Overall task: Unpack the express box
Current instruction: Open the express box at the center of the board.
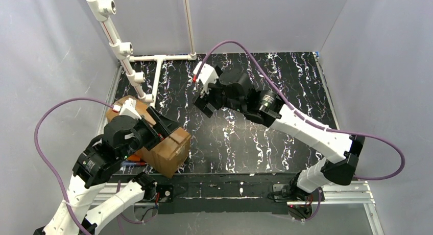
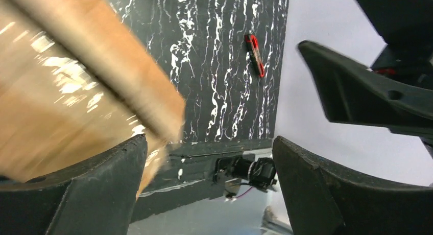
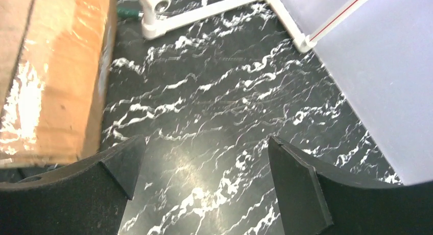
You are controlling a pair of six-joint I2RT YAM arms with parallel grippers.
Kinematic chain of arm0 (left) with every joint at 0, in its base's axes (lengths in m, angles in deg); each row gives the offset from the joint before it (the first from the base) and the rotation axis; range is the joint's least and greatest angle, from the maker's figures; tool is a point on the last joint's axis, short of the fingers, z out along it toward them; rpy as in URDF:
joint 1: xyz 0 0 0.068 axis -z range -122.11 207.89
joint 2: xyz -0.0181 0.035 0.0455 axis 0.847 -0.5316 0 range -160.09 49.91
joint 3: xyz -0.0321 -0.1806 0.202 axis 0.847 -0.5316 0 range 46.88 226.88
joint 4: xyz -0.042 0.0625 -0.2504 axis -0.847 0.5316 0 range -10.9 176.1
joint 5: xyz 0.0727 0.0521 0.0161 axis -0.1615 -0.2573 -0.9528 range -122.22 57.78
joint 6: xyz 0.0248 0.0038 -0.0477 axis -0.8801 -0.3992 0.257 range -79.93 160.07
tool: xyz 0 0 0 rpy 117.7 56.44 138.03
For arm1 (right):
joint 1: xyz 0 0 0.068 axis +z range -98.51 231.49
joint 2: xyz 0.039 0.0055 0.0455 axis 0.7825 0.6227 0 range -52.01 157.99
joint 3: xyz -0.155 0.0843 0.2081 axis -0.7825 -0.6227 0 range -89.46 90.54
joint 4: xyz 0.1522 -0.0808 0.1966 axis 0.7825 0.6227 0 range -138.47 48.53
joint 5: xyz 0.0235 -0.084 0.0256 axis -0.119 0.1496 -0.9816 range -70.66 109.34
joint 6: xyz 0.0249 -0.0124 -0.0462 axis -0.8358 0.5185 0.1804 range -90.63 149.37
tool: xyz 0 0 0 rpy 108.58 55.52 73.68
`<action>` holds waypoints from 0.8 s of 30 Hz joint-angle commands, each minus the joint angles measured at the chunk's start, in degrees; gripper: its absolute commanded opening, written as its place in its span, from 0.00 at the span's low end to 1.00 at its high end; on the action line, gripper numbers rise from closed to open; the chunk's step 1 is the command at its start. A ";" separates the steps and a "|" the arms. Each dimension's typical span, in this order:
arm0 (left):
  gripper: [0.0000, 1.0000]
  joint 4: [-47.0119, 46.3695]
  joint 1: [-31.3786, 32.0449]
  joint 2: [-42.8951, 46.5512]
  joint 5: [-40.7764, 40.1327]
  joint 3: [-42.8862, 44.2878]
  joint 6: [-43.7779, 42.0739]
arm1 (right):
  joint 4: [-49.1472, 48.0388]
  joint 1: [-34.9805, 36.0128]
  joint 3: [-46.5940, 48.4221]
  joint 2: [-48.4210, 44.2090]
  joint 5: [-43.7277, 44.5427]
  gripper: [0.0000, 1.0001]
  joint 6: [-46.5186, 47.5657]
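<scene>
The express box (image 1: 171,150), a brown taped carton, lies at the table's near left. In the left wrist view it (image 2: 76,92) is blurred and fills the left side. My left gripper (image 1: 166,125) hangs over its top. Its jaws (image 2: 209,163) stand wide apart, the box's corner lies right beside the left finger (image 2: 97,184), and nothing is clamped. My right gripper (image 1: 203,101) hovers over the bare table to the box's right. It (image 3: 204,158) is open and empty, and the box (image 3: 51,66) shows at the left of its view.
A white pipe frame (image 1: 153,59) stands at the back left, with one bar (image 3: 214,7) on the table. A small red tool (image 2: 254,53) lies on the table by the right wall. Grey walls enclose three sides. The black marbled table (image 1: 286,92) spreads right.
</scene>
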 commanded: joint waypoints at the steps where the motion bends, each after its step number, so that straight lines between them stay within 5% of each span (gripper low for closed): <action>1: 0.93 6.62 0.16 -1.67 -4.88 -0.57 10.92 | -6.70 -1.16 1.29 1.36 2.42 0.98 3.36; 4: 0.89 3.84 0.17 -1.69 -3.22 -2.30 7.20 | -2.66 -1.16 3.55 2.52 -1.88 0.98 -0.27; 9: 0.86 1.61 0.16 5.40 -8.12 -3.10 2.14 | 1.54 -0.57 11.97 8.27 -14.32 0.97 -23.86; 14: 0.84 -2.79 0.14 12.86 -10.33 -2.48 -5.56 | -6.50 -0.39 5.56 10.52 -24.77 0.88 -40.97; 19: 0.86 -3.44 0.08 18.02 -10.72 -1.53 -11.05 | -2.95 4.41 9.73 16.28 -21.67 0.88 -37.67; 22: 0.87 -1.28 0.16 18.43 -11.37 -0.73 -10.94 | 2.34 6.83 15.12 21.04 -10.19 0.88 -31.83; 24: 0.87 -0.72 0.14 16.97 -10.53 0.37 -11.25 | 6.69 8.21 20.54 23.65 -1.38 0.47 -27.84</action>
